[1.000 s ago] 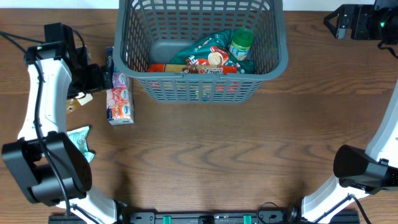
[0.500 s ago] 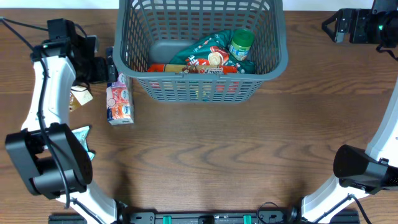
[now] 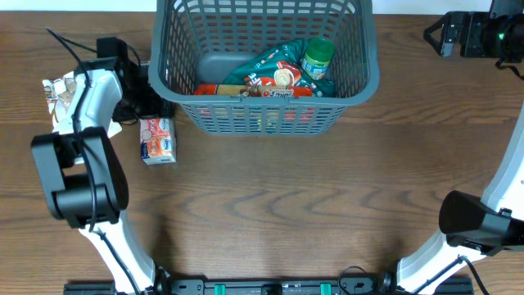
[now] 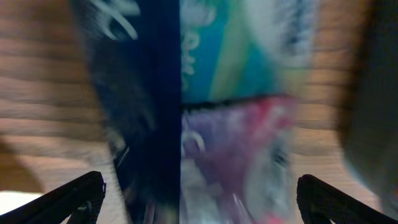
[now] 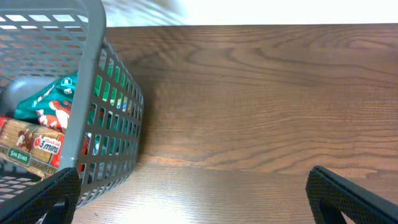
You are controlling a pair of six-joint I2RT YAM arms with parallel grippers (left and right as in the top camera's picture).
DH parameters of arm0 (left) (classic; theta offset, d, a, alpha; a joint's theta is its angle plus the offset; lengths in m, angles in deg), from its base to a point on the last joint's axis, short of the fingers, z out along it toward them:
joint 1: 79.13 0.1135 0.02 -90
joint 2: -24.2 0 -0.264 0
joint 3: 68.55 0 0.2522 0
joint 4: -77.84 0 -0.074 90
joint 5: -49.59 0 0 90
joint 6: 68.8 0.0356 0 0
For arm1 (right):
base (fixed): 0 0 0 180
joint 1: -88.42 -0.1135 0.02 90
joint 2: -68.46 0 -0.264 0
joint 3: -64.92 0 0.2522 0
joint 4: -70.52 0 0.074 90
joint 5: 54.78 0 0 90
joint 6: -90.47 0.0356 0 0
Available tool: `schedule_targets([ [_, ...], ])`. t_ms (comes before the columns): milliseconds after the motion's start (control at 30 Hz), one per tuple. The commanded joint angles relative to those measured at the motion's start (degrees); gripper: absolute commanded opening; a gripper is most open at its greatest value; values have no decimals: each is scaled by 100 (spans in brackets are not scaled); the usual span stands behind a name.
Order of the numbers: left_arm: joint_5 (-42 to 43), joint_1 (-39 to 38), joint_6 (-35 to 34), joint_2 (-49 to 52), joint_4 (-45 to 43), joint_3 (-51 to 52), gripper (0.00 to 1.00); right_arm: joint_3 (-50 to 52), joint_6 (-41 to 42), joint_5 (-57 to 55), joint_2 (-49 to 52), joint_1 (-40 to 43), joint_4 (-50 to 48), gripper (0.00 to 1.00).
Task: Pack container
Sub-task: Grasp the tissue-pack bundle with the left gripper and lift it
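Note:
The dark grey lattice container [image 3: 364,78] stands at the back centre and also shows in the right wrist view [image 5: 93,74]. It holds a green-lidded jar [image 3: 318,56], a green and red snack bag [image 3: 274,67] and a brown box [image 3: 254,91]. My left gripper [image 3: 149,97] is open, low by the container's left wall. A dark blue, pink, teal and white packet [image 3: 157,138] lies blurred and very close between its spread fingers [image 4: 199,202]. My right gripper [image 3: 440,33] is open and empty at the far right back [image 5: 199,199].
A crumpled silver foil packet [image 3: 61,92] lies at the far left. My left arm's links cover the table at the front left. Bare wood lies in front of the container and to its right [image 5: 267,112].
My left gripper has swung down and right, up against the container's left wall over the packet. The silver foil packet has come into view. The right arm has barely moved.

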Motion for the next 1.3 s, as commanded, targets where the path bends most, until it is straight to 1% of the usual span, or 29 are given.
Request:
schedule_targets([
  [0, 55, 2, 31, 321, -7, -120, 98, 39, -74, 66, 11, 35, 33, 99],
  [200, 55, 0, -7, 549, -4, -116, 99, 39, -74, 66, 11, 37, 72, 99],
  [233, 55, 0, -9, 549, 17, -116, 100, 37, -74, 63, 11, 37, 85, 99],
  [300, 55, 0, -9, 546, 57, -116, 78, 39, -74, 66, 11, 35, 114, 99],
  [333, 55, 0, -9, 546, 125, -116, 69, 37, -76, 66, 11, 35, 136, 99],
  [367, 55, 0, -13, 546, 188, -116, 59, 39, -79, 63, 11, 35, 155, 99],
  [433, 52, 2, -107, 546, 345, -116, 51, 37, -144, 66, 11, 35, 197, 99],
  [500, 55, 2, -201, 538, 485, -116, 39, 37, -162, 66, 11, 35, 212, 99],
  [533, 55, 2, -208, 533, 564, -118, 31, 37, -162, 66, 11, 35, 214, 99],
  [600, 55, 2, -208, 485, 756, -127, 11, 37, -179, 66, 11, 37, 212, 99],
  [633, 55, 2, -208, 448, 822, -127, 6, 37, -179, 66, 11, 35, 212, 99],
  [700, 52, 2, -245, 302, 925, -129, 6, 37, -179, 66, 11, 35, 212, 99],
  [833, 55, 2, -424, -358, 938, -179, 5, 37, -181, 66, 11, 37, 214, 99],
  [1033, 50, 133, -525, -1720, 903, -549, 6, 37, -223, 66, 11, 35, 221, 99],
  [1133, 42, 286, -732, -2363, 898, -866, 6, 37, -223, 66, 11, 35, 223, 99],
  [1267, -365, 404, -750, -2929, 890, -1231, 6, 37, -238, 66, 11, 37, 221, 99],
])
